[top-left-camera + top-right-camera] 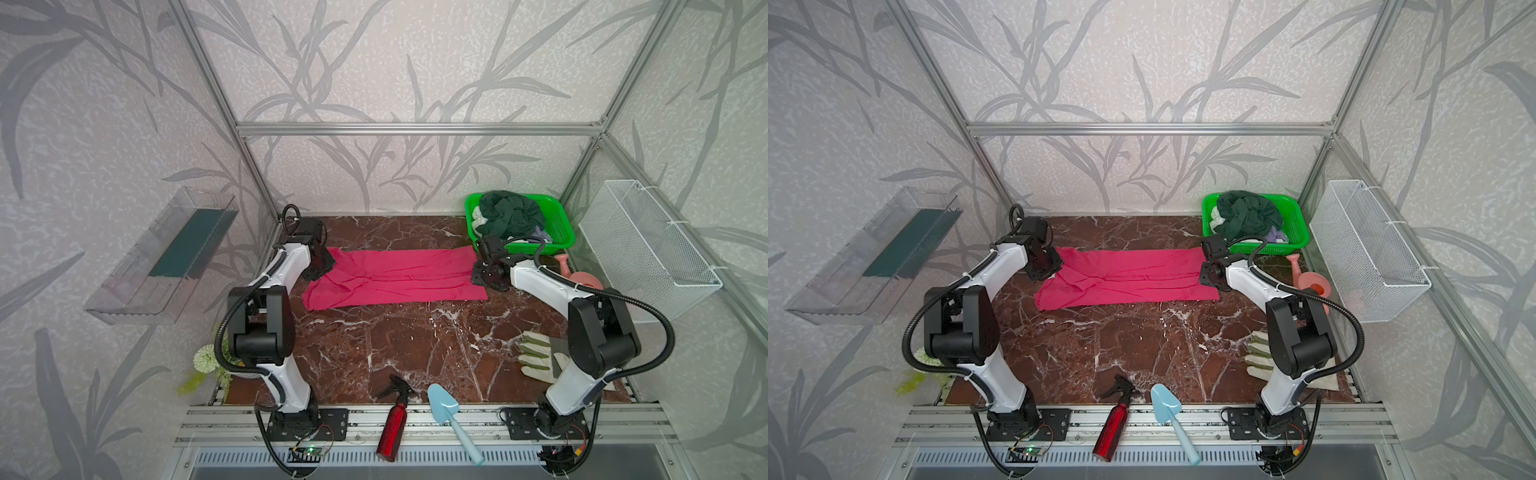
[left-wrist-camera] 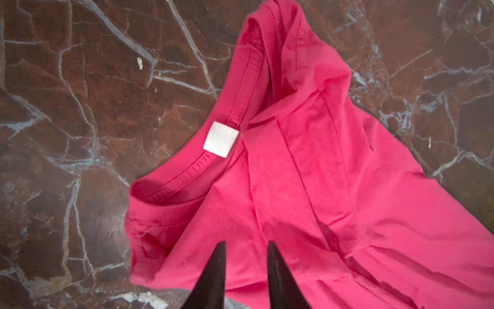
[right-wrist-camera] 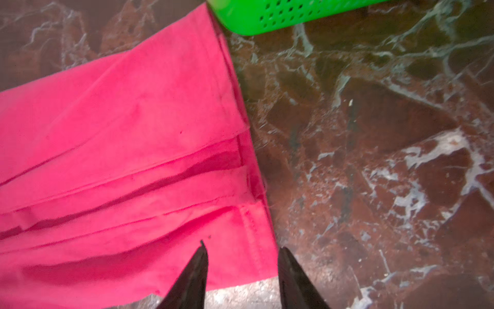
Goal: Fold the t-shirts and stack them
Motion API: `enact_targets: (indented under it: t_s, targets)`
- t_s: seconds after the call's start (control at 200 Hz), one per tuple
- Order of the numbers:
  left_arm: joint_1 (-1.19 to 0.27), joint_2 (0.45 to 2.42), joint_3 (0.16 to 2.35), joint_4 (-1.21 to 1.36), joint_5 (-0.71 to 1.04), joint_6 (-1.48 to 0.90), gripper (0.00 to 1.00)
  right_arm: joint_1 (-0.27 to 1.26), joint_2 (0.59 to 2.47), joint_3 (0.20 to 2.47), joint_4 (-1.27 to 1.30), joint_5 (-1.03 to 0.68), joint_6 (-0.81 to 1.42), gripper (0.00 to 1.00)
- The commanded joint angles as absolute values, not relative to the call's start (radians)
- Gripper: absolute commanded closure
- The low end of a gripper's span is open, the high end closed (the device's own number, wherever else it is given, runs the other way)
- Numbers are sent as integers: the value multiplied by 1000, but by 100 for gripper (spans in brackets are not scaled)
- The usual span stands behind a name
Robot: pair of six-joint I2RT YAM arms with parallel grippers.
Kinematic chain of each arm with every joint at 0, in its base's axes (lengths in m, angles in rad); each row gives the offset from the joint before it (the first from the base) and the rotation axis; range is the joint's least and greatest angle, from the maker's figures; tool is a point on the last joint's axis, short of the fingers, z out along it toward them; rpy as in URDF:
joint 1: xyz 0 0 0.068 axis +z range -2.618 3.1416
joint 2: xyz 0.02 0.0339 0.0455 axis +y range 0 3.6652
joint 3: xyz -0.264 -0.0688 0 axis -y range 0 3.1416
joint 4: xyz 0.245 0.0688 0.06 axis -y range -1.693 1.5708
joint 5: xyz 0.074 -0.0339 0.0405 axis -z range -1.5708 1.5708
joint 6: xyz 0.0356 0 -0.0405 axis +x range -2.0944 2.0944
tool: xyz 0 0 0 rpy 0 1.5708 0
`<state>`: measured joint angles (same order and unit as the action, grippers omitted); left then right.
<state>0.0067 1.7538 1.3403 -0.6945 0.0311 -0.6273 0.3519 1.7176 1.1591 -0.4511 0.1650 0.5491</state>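
A bright pink-red t-shirt (image 1: 395, 278) (image 1: 1125, 278) lies folded into a long strip across the back of the marble table. In the left wrist view its collar and white neck label (image 2: 220, 137) lie flat. My left gripper (image 2: 246, 243) hovers open just above the cloth near the collar, holding nothing. My right gripper (image 3: 243, 247) stands open over the hem corner of the pink-red t-shirt (image 3: 133, 160), one finger above the cloth and one above bare table. A dark green t-shirt (image 1: 511, 214) (image 1: 1250, 212) is heaped in the green basket on whitish and lavender cloth (image 1: 540, 237).
The green basket (image 1: 561, 232) stands at the back right, close to the shirt's hem end. A pink watering can (image 1: 582, 276), a pale work glove (image 1: 540, 357), a red spray bottle (image 1: 392, 428) and a blue trowel (image 1: 446, 409) lie along the right and front.
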Motion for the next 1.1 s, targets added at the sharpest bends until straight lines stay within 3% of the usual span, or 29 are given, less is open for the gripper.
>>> enact_targets:
  t_s: [0.0, 0.645, 0.725, 0.87, 1.095]
  targets:
    - [-56, 1717, 1281, -726, 66, -597, 72, 362, 1712, 1101, -439, 103, 573, 56]
    - [-123, 1858, 1266, -600, 128, -649, 70, 372, 1679, 1033, -446, 57, 584, 56]
    - [-124, 1875, 1275, -586, 125, -657, 76, 373, 1676, 1029, -450, 54, 585, 56]
    - [-126, 1878, 1286, -563, 123, -676, 100, 372, 1659, 1025, -467, 65, 580, 57]
    - [-126, 1876, 1350, -599, 126, -665, 100, 373, 1646, 1015, -474, 76, 575, 56]
